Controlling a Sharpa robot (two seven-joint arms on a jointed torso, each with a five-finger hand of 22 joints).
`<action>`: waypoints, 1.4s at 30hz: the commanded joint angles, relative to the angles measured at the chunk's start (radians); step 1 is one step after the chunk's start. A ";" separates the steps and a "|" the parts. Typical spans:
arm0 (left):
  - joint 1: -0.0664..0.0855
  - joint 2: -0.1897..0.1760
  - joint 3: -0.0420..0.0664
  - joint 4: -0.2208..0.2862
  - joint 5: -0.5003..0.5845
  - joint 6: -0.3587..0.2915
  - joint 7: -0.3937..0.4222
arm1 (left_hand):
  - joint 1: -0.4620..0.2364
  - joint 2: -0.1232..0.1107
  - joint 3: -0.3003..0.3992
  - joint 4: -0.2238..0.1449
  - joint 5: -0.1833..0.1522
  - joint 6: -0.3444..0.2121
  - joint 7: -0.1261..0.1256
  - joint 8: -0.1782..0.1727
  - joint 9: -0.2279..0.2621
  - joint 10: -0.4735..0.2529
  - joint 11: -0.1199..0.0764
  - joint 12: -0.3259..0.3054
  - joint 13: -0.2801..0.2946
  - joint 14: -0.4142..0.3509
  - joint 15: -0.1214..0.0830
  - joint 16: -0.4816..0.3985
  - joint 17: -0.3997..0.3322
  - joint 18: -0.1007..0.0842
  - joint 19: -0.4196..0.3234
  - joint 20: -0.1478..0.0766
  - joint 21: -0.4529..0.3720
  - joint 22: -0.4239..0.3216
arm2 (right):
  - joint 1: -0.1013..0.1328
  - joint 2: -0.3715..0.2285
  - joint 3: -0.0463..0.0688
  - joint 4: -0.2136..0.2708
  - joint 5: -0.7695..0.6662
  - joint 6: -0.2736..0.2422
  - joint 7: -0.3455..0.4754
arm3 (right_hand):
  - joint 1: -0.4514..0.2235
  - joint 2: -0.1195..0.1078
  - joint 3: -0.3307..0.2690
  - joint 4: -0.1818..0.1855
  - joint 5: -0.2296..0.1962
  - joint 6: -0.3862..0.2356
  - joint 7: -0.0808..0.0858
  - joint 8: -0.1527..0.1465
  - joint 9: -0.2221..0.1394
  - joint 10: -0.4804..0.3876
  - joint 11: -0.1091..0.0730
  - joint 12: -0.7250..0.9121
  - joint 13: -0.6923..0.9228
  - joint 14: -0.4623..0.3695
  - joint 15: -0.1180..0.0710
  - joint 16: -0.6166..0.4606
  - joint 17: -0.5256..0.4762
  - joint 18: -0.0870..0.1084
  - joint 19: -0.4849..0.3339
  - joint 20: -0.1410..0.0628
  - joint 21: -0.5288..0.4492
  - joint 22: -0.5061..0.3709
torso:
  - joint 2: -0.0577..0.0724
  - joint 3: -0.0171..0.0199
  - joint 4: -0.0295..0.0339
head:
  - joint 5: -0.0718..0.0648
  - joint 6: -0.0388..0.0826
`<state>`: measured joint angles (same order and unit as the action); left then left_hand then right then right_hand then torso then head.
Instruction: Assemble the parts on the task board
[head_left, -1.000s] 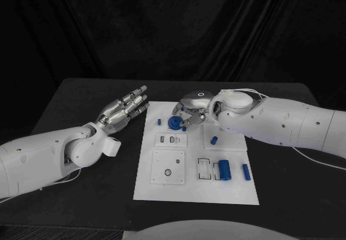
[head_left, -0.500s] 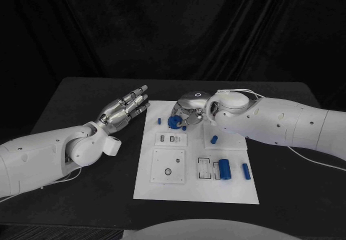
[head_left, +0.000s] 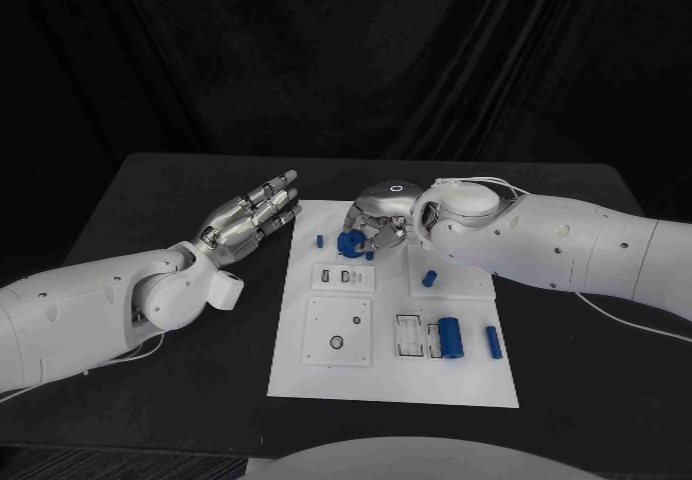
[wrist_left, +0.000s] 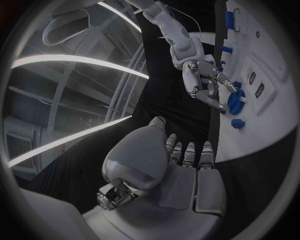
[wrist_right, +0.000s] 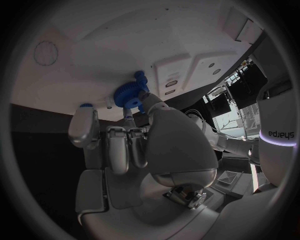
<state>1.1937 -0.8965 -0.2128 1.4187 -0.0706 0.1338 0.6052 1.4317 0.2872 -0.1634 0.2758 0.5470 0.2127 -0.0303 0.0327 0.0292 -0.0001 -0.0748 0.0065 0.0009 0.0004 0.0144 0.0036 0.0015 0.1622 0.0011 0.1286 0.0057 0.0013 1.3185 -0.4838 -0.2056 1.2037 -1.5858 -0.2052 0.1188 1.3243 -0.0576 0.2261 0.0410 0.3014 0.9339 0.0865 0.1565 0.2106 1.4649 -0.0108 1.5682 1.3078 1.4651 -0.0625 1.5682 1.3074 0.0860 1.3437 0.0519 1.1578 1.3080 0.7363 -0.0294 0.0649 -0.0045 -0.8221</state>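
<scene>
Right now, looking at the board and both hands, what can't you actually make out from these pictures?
- Head view: the right hand covers the blue gear, so whether its fingers grip it or only touch it is unclear.
- Right wrist view: the gear sits past the fingertips; its seating on the task board is hidden.
- Head view: the slots in the board's inset plates are too small to tell their shapes.
- Left hand: its palm side is turned away.

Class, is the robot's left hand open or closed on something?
Open: the left hand hovers beside the task board, fingers straight and apart, holding nothing.
</scene>
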 joint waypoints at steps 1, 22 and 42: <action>0.000 0.002 0.001 0.000 -0.004 0.018 0.005 | 0.010 0.003 0.008 0.001 0.003 0.003 0.005 0.005 0.001 0.000 0.008 -0.007 -0.001 0.000 0.010 -0.004 -0.002 0.015 -0.001 0.006 -0.006 -0.001 | -0.005 -0.004 -0.001 0.006 -0.005 -0.052 0.029 | 0.013 0.004 -0.001 -0.005 0.006 0.014 -0.009 0.011 0.048 0.106 0.001 0.003 0.263 0.106 -0.001 0.003 0.263 0.007 0.005 -0.003 0.001 0.063 | -0.001 0.0004 -0.0004 | 0.002 0.001; 0.000 -0.002 0.001 0.001 -0.004 0.020 -0.005 | 0.013 0.002 0.014 -0.001 0.005 0.003 0.008 0.006 0.002 0.000 0.012 -0.007 -0.001 0.000 0.011 -0.004 -0.002 0.015 -0.001 0.008 -0.006 -0.001 | 0.005 -0.010 -0.001 0.019 0.005 -0.178 0.092 | 0.002 0.002 0.005 0.000 0.098 0.012 0.002 0.009 0.089 0.106 0.010 0.003 0.263 0.106 0.005 0.003 0.263 0.001 0.024 0.002 0.026 0.085 | -0.002 0.0003 -0.0005 | 0.003 0.002; -0.001 -0.002 0.001 0.000 -0.004 0.021 -0.010 | 0.014 0.002 0.017 -0.001 0.006 0.004 0.010 0.006 0.002 0.000 0.014 -0.007 -0.001 0.000 0.013 -0.004 -0.002 0.015 -0.001 0.009 -0.006 -0.001 | 0.008 -0.024 -0.001 -0.018 0.008 -0.117 0.034 | -0.004 -0.001 0.005 0.004 0.104 0.007 0.005 0.004 0.091 0.106 0.012 0.003 0.263 0.106 0.006 0.003 0.263 0.002 0.021 0.003 0.019 0.083 | 0.000 0.0006 -0.0028 | 0.005 -0.001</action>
<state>1.1936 -0.9001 -0.2129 1.4179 -0.0707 0.1400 0.5861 1.4356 0.2911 -0.1524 0.2730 0.5470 0.2163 -0.0267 0.0326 0.0300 -0.0003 -0.0678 0.0065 0.0017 0.0004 0.0217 0.0036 0.0013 0.1623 0.0010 0.1286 0.0057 0.0016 1.3243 -0.5066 -0.2074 1.1878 -1.5789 -0.3357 0.1846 1.3263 -0.0585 0.2293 0.0388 0.4024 0.9358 0.0892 0.1575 0.2093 1.4648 -0.0034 1.5682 1.3074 1.4651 -0.0625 1.5682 1.3073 0.0859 1.3633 0.0538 1.1800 1.3075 0.7359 -0.0293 0.0626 -0.0011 -0.8214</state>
